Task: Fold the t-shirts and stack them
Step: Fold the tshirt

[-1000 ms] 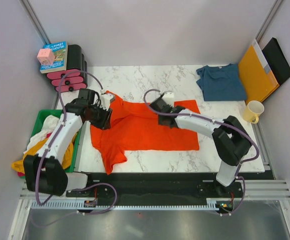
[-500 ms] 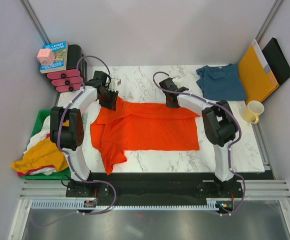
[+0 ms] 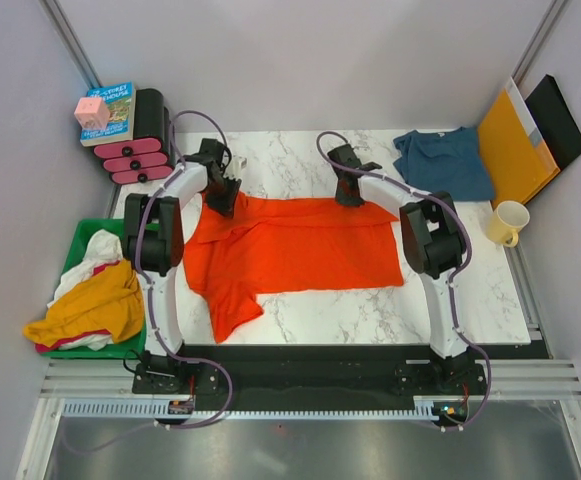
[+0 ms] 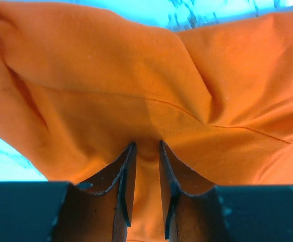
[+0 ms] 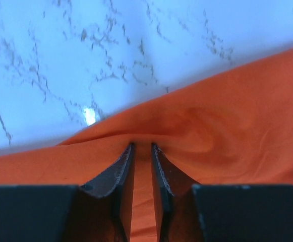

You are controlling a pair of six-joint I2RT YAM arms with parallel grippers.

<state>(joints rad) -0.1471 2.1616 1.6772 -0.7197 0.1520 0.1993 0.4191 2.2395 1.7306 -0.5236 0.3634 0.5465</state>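
Observation:
The orange-red t-shirt (image 3: 300, 250) lies spread across the middle of the marble table, one sleeve hanging toward the near left. My left gripper (image 3: 226, 198) is shut on its far left edge; in the left wrist view the fingers (image 4: 125, 166) pinch a fold of orange cloth (image 4: 111, 75). My right gripper (image 3: 348, 196) is shut on the far edge toward its right end; in the right wrist view a ridge of the shirt (image 5: 227, 136) sits between the fingers (image 5: 123, 169). The dark teal-blue t-shirt (image 3: 442, 165) lies folded at the far right, away from both grippers.
An orange-yellow envelope (image 3: 510, 145) and a black slab lean at the far right, with a cream mug (image 3: 508, 222) in front. A green bin (image 3: 78, 245) holding mustard and white garments (image 3: 90, 310) sits left. A book (image 3: 115, 110), pink cube and black chest with pink drawers stand far left.
Both arms have reached toward the far side of the table, drawing the orange-red shirt's far edge back and flattening it. Both grippers have narrowed onto the cloth.

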